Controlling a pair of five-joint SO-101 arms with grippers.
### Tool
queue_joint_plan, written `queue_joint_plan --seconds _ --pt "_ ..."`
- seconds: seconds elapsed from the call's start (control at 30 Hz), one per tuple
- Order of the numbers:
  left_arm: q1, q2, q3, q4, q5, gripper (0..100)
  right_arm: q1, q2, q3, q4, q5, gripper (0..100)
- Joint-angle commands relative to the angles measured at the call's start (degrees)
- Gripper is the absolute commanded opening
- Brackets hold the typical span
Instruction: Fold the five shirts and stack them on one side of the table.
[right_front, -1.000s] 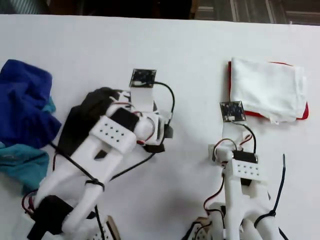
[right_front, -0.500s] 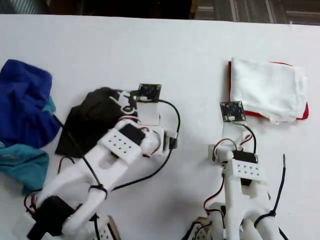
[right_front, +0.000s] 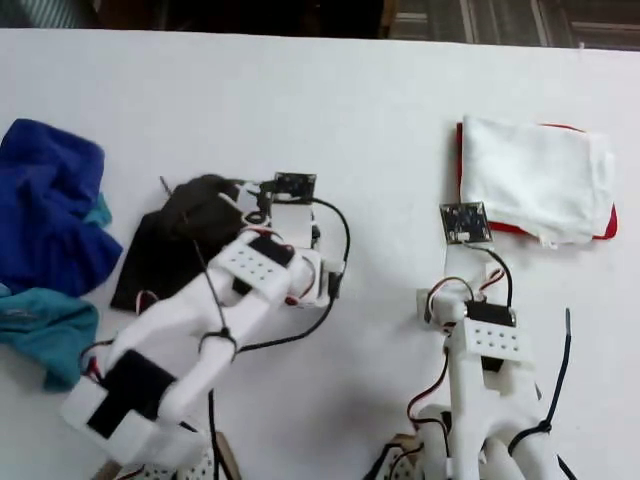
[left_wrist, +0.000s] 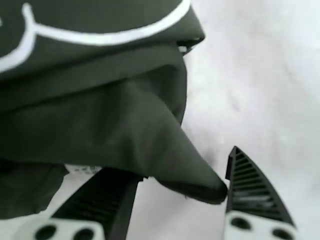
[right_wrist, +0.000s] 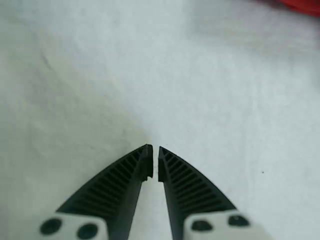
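A crumpled black shirt (right_front: 165, 250) with a white line on it (left_wrist: 100, 100) lies left of centre. My left gripper (right_front: 275, 205) hangs over its right edge. In the left wrist view this gripper (left_wrist: 185, 165) is open, and a pointed corner of the black cloth lies between the fingers, draped over one and touching the other. My right gripper (right_wrist: 155, 150) is shut with nothing in it, over bare table just left of the stack (right_front: 466, 228). A folded white shirt (right_front: 535, 180) rests on a folded red shirt (right_front: 606, 228) at the right.
A blue shirt (right_front: 50, 200) lies bunched at the left edge, with a teal shirt (right_front: 40, 320) beside and partly under it. The white table (right_front: 380, 110) is bare along the far side and between the arms.
The left arm's wrist has shifted a little nearer and to the right, uncovering more of the black shirt on its left. The right arm has not moved.
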Motion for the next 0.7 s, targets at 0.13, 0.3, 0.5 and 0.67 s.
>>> queue_joint_plan --seconds 0.13,0.3,0.5,0.67 --pt "-0.88 0.18 -3.3 -0.62 -0.53 7 -0.48 -1.45 -0.18 -0.92 -0.09 2.7" --pt "-0.26 -5.19 -4.18 0.79 -0.79 2 -0.48 -1.45 -0.18 -0.92 -0.09 2.7" --pt "-1.49 -23.03 -3.91 5.98 -12.13 2 -0.48 -1.45 -0.18 -0.92 -0.09 2.7" --pt "-9.49 -37.45 -3.65 11.16 -23.21 2 -0.48 -1.45 -0.18 -0.92 -0.09 2.7"
